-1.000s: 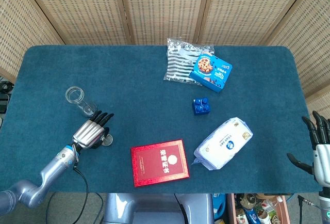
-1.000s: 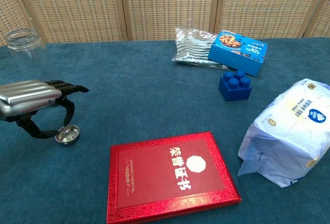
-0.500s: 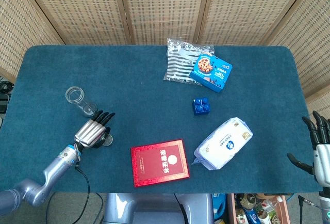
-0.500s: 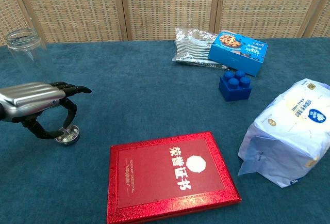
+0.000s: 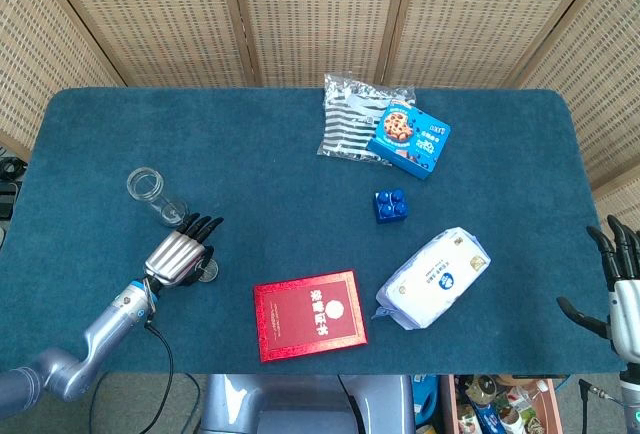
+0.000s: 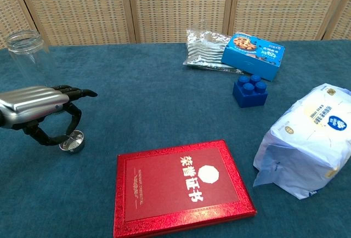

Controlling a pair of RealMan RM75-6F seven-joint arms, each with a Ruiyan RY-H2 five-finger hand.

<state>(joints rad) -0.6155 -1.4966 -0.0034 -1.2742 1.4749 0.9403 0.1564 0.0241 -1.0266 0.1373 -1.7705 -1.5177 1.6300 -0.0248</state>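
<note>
Your left hand (image 6: 34, 105) hovers palm down over the lid (image 6: 72, 141), thumb and index finger pinching its rim, other fingers (image 6: 77, 92) outstretched. Keep the lid level when lifting. The lid lies on the desk (image 5: 280, 184) at 5 o'clock from the jar (image 5: 148, 188), round, no long axis, hollow side up. Your right hand (image 5: 622, 289) idles spread open at the desk's 4 o'clock corner

Counted: 1 glass jar (image 5: 146, 186) | 1 metal lid (image 6: 72, 141) | 1 red book (image 5: 309, 314) | 1 blue block (image 5: 390, 205) | 1 white bag (image 5: 434, 276) | 1 cookie box (image 5: 409, 140) | 1 striped pouch (image 5: 348, 124) | 2 hands: left hand (image 5: 180, 256), right hand (image 5: 622, 289)
</note>
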